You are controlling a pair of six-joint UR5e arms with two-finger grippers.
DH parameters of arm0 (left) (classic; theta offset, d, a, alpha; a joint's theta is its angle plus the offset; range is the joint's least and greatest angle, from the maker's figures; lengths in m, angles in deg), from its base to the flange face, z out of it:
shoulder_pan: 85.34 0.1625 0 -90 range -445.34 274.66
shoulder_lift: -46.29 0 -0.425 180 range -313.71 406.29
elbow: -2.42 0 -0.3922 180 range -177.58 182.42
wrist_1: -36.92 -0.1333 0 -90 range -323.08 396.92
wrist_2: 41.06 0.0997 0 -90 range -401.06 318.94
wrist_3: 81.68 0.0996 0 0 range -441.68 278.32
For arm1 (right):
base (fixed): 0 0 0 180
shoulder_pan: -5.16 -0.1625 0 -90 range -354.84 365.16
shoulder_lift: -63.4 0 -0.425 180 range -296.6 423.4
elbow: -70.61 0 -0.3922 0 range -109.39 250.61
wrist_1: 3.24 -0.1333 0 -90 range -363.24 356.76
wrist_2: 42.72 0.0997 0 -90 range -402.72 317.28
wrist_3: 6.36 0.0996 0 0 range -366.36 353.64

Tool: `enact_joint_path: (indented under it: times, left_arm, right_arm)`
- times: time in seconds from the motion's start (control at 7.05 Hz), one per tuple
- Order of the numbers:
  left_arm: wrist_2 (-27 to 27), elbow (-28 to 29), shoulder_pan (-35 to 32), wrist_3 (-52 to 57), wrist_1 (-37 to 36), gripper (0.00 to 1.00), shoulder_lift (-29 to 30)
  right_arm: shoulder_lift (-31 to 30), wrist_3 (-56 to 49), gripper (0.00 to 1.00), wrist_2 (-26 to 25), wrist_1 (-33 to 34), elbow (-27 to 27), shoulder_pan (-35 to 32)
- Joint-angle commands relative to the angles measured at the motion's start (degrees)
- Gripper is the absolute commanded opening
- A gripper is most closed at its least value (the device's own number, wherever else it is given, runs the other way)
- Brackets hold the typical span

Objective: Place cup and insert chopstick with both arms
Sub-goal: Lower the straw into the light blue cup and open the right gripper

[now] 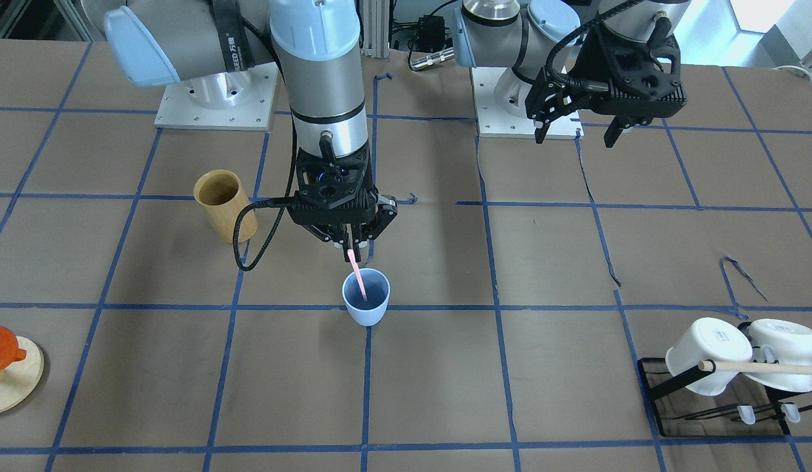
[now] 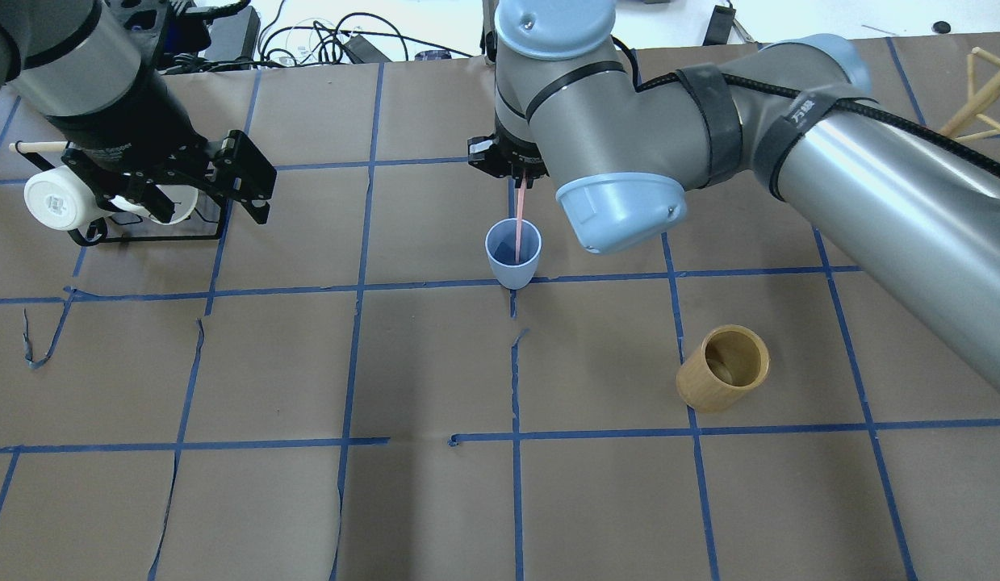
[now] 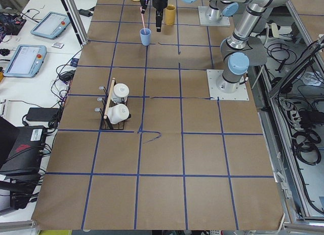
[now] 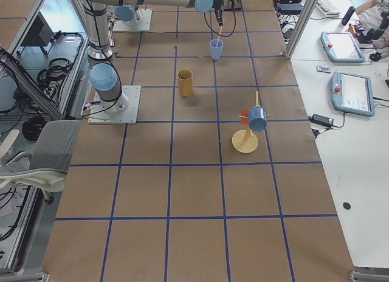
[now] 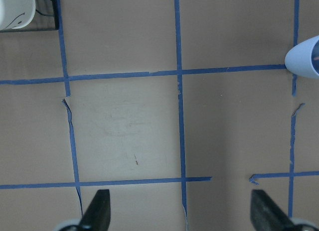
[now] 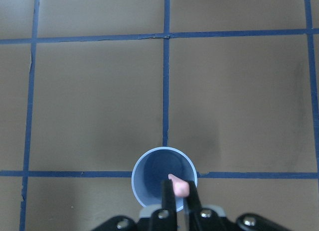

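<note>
Paper, brown and ruled into squares by blue tape, covers the bench (image 2: 435, 500); beyond its far edge lie cables, and side tables carry tablet-like pendants (image 3: 23, 60). The cup (image 1: 366, 308) stands upright near the bench's middle, by a tape crossing and well in from every edge. Directly above it hangs the right end effector (image 1: 353, 248), its fingers pinched tight on the upper end of the chopstick (image 1: 358, 276). The chopstick slants down with its lower end inside the cup; whether it touches the bottom cannot be told. The left end effector (image 1: 576, 136) hangs raised over the left half, fingers wide apart and holding nothing. Seen from overhead, a bamboo cylinder (image 2: 724, 367) stands well apart to the cup's near right, and a black rack (image 1: 671, 381) of white mugs (image 1: 704, 354) well apart at far left.
</note>
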Motion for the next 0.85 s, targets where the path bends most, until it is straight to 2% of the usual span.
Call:
enact_joint_path:
  times: [0.0,0.14,0.28,0.43,0.71]
  left_arm:
    - [0.00,0.00,0.00,0.00,0.00,1.00,0.00]
    - [0.09,0.00,0.00,0.00,0.00,1.00,0.00]
    - [0.09,0.00,0.00,0.00,0.00,1.00,0.00]
    - [0.09,0.00,0.00,0.00,0.00,1.00,0.00]
    - [0.09,-0.09,0.00,0.00,0.00,1.00,0.00]
  right_arm:
    - [0.92,-0.08,0.00,-0.26,-0.42,-0.29,-0.09]
    - [1.10,-0.25,0.09,-0.35,-0.68,-0.38,-0.18]
    - [1.10,-0.86,0.28,-0.53,-0.69,-1.07,-0.09]
    - [1.10,-1.04,0.37,-0.53,-0.43,-1.86,-0.09]
    - [0.23,-2.35,0.44,-0.44,-1.12,0.23,1.30]
